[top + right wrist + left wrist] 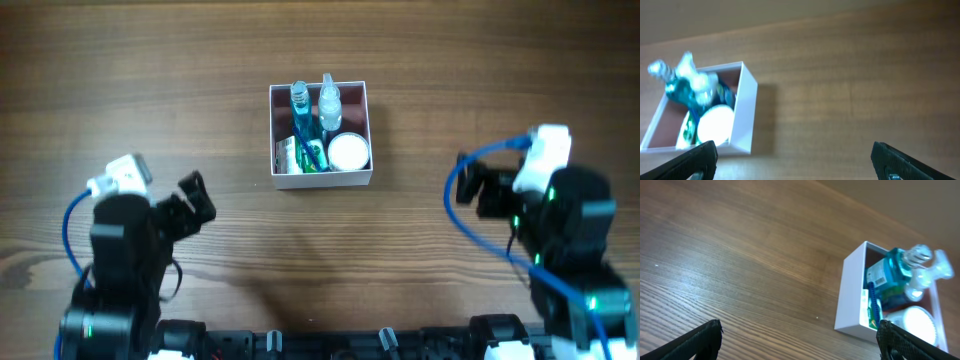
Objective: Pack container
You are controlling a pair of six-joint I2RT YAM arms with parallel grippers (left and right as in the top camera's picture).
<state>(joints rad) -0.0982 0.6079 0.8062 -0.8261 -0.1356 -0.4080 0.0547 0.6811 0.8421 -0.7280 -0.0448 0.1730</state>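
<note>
Sitting mid-table (150,90), container (322,180) holds a blue bottle (299,101), clear bottle (329,100), white jar (348,152) and green packet (302,156); left gripper (197,197) and right gripper (472,188) flank it, well apart, jaws spread wide, gripping nothing.

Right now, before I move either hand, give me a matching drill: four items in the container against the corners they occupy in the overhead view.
Items in the container:
1. blue bottle
2. clear bottle
3. round white jar
4. green packet

Corners, overhead view:
a. lower right
b. upper left
c. lower left
d. upper right

Pairs: 1-b, 2-d, 3-a, 4-c.
</note>
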